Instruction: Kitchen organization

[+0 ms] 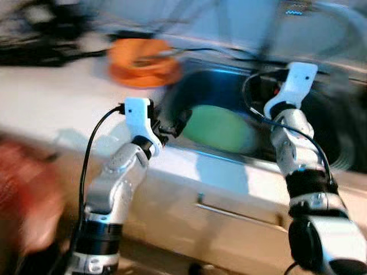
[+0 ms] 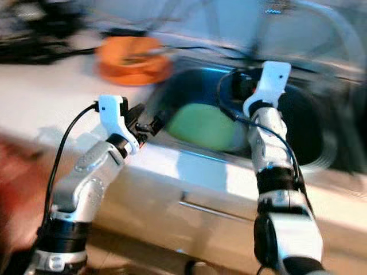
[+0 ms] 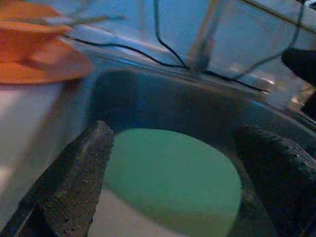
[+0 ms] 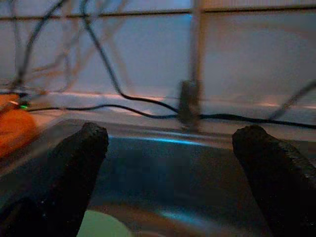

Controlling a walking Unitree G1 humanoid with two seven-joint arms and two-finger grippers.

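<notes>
The left claw [image 3: 168, 182] is spread wide, its two black fingers [image 3: 74, 182] apart with nothing between them. It hangs over the near left rim of the sink [image 1: 198, 77], pointing toward a pale green round plate [image 1: 218, 127] that lies in the basin just beyond the fingertips, at about three o'clock from the claw. No contact between claw and plate can be seen.

The right claw [image 4: 170, 163] is also spread, its fingers [image 4: 74, 163] wide apart and empty. It is held above the sink's right half, at about three o'clock from the green plate, aimed toward the back wall of the basin and the faucet [image 4: 190, 98] behind it. A sliver of the green plate shows beneath its fingers in the right wrist view.

Further out, an orange bowl on an orange plate [image 1: 143, 62] stands on the white table [image 1: 51, 109] at about ten o'clock from the sink, just beside its left edge. Black cables [image 3: 133, 49] run along the back of the table behind the sink. Below the table front is a pale drawer with a metal handle [image 1: 235, 213]. The head views are blurred.
</notes>
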